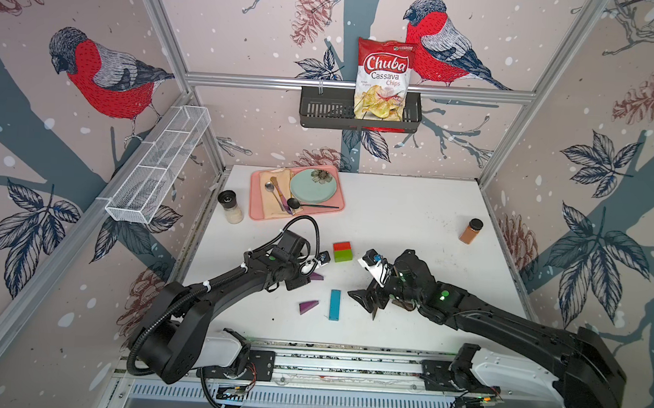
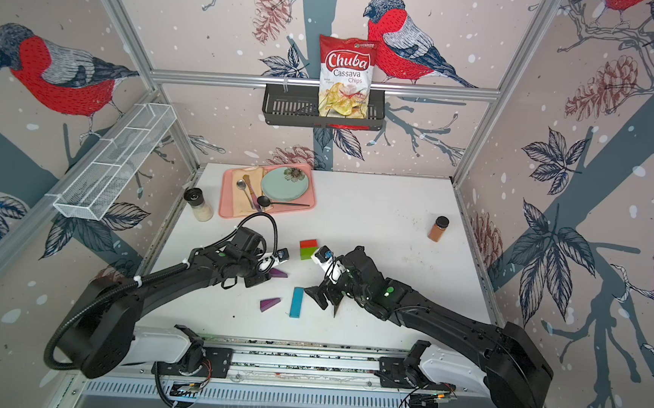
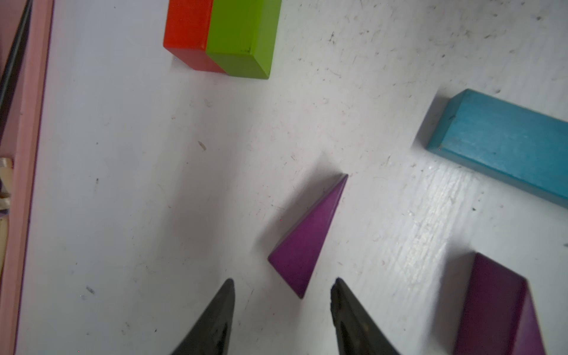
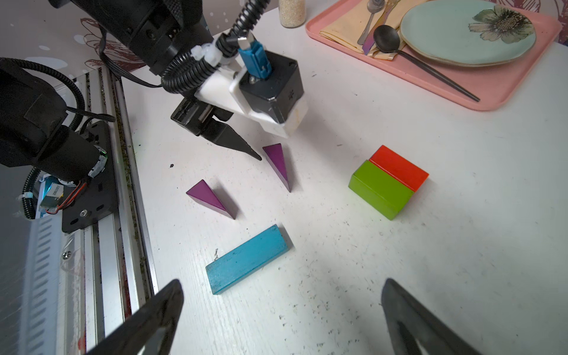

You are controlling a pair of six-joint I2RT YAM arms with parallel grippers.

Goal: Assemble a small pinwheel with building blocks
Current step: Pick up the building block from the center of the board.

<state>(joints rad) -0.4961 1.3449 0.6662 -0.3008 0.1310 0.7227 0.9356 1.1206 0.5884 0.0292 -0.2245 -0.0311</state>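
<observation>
White, scuffed tabletop (image 1: 414, 227) between papered walls (image 1: 249, 50): broad bare room at right and far side, rail (image 1: 345, 365) along the front edge. At far left, pink tray (image 1: 319, 213). Near the blue bar (image 4: 246, 259), right end effector (image 4: 281, 285) spread wide, empty. Close to the blunt end of a purple wedge (image 3: 307, 236), left end effector (image 3: 282, 281) partly open, gripping nothing. Mid-tabletop, red-green hub (image 1: 342, 251), halves touching; second wedge (image 1: 307, 307) beside the bar.

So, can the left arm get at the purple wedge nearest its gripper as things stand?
Probably yes. The left gripper is open, and the purple wedge lies right at its tips, with nothing in the way.
</observation>
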